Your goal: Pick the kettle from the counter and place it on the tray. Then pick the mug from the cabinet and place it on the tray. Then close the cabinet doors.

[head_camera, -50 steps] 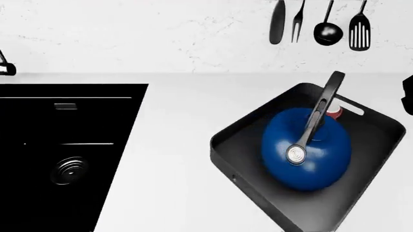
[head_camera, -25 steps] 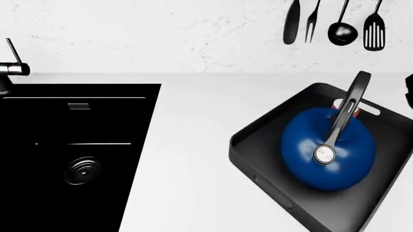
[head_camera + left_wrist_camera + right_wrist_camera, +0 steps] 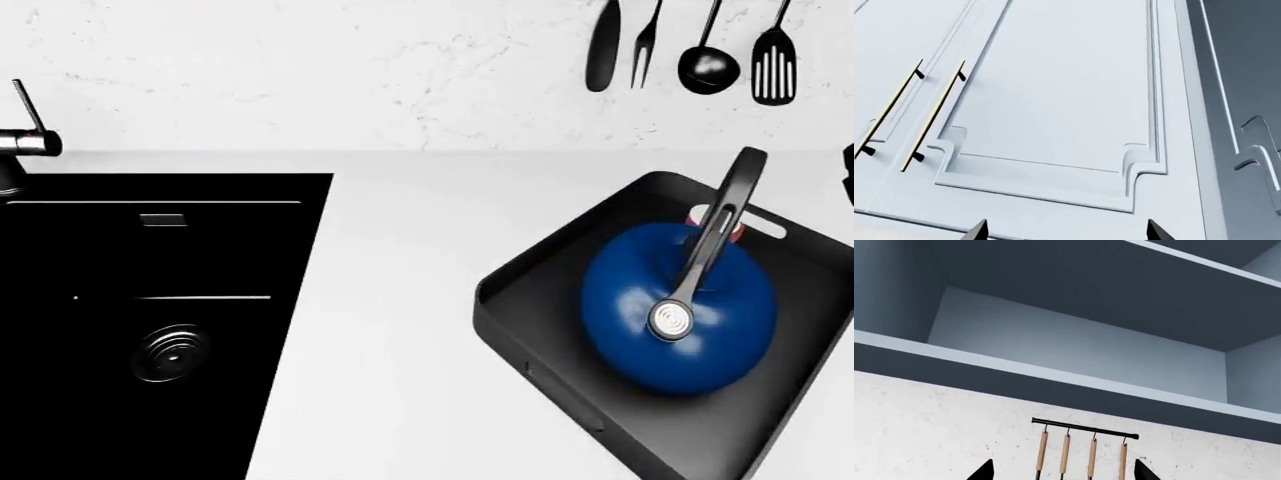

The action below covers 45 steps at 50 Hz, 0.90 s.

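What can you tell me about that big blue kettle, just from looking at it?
The kettle is round, glossy and deep blue. A black arched handle rises over it, and a ringed disc caps the handle's front end. It stands upright inside the matte black tray on the white counter. A small red mug peeks out just behind it. No gripper touches it.

Head camera looks steeply down on the tabletop (image 3: 387,300), sink (image 3: 147,320) at nine o'clock, tray (image 3: 534,300) at three. Left wrist camera faces closed cabinet doors (image 3: 1054,90) close up. Right wrist camera tilts up into open shelves (image 3: 1054,375), sharing the hanging utensils (image 3: 1081,455) with the head view.
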Tool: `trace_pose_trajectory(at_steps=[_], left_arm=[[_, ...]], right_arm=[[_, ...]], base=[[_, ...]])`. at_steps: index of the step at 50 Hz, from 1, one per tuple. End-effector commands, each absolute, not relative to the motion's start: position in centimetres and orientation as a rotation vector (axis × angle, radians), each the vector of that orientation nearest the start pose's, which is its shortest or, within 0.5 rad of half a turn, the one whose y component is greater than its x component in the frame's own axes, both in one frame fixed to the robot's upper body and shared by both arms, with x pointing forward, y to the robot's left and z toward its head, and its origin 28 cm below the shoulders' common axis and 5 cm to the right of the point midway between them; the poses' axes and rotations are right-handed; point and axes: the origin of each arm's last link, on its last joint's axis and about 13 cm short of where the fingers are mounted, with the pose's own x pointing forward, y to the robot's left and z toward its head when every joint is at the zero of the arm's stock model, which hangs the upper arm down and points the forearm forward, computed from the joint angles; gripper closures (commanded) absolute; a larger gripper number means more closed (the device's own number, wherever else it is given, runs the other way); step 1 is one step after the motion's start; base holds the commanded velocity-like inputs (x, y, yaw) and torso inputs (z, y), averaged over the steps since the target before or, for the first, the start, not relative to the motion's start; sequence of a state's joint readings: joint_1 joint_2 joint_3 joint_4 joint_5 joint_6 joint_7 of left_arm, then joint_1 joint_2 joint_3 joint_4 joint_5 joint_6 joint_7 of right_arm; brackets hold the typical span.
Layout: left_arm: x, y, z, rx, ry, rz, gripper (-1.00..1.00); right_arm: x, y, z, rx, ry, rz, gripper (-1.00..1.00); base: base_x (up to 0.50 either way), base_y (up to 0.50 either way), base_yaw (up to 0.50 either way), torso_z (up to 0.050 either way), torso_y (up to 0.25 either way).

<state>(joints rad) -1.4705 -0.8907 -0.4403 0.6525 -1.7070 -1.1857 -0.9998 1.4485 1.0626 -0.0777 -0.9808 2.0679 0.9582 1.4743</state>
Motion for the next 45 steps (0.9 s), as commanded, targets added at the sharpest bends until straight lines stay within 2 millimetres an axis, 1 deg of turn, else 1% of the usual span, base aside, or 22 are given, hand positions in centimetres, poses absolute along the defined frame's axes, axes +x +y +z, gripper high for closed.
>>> trace_pose_trajectory(at_steps=[1, 6, 11, 12, 16, 23, 28, 34, 39, 45], left_arm=[[13.5, 29.4, 47.2, -0.09, -0.895, 0.182, -1.0], [14.7, 28.2, 49.7, -0.121, -0.923, 0.148, -1.0], [15.9, 26.9, 52.2, -0.157, -0.915, 0.042, -1.0], [16.1, 26.4, 52.9, -0.2, -0.919, -0.011, -1.0], [16.3, 25.0, 54.8, -0.242, -0.912, -0.154, -1.0], [16.0, 22.4, 57.4, -0.292, -0.888, -0.318, -1.0], [16.2, 20.5, 58.1, -0.303, -0.849, -0.386, -1.0], [16.6, 18.3, 58.2, -0.303, -0.806, -0.457, -1.0], [16.7, 16.8, 58.0, -0.299, -0.768, -0.517, -1.0], [17.3, 15.0, 57.2, -0.312, -0.684, -0.607, -1.0]], right_arm=[[10.4, -13.9, 34.1, -0.212, -0.622, -0.146, -1.0], [10.3, -14.0, 33.9, -0.209, -0.621, -0.144, -1.0], [10.3, -14.1, 33.9, -0.207, -0.62, -0.144, -1.0], [10.3, -14.1, 33.8, -0.208, -0.62, -0.144, -1.0], [10.3, -14.1, 33.7, -0.208, -0.617, -0.143, -1.0], [10.3, -14.2, 33.4, -0.207, -0.613, -0.141, -1.0], [10.1, -14.2, 33.4, -0.208, -0.614, -0.137, -1.0], [10.1, -14.3, 33.2, -0.208, -0.609, -0.137, -1.0], [10.2, -14.3, 33.0, -0.208, -0.606, -0.131, -1.0], [10.1, -14.4, 32.8, -0.203, -0.601, -0.128, -1.0]], base=[[0.0, 0.0, 0.0, 0.0, 0.0], [0.0, 0.0, 0.0, 0.0, 0.0], [0.0, 0.0, 0.0, 0.0, 0.0], [0.0, 0.0, 0.0, 0.0, 0.0], [0.0, 0.0, 0.0, 0.0, 0.0], [0.0, 0.0, 0.0, 0.0, 0.0], [0.0, 0.0, 0.0, 0.0, 0.0], [0.0, 0.0, 0.0, 0.002, 0.0], [0.0, 0.0, 0.0, 0.002, 0.0], [0.0, 0.0, 0.0, 0.0, 0.0]])
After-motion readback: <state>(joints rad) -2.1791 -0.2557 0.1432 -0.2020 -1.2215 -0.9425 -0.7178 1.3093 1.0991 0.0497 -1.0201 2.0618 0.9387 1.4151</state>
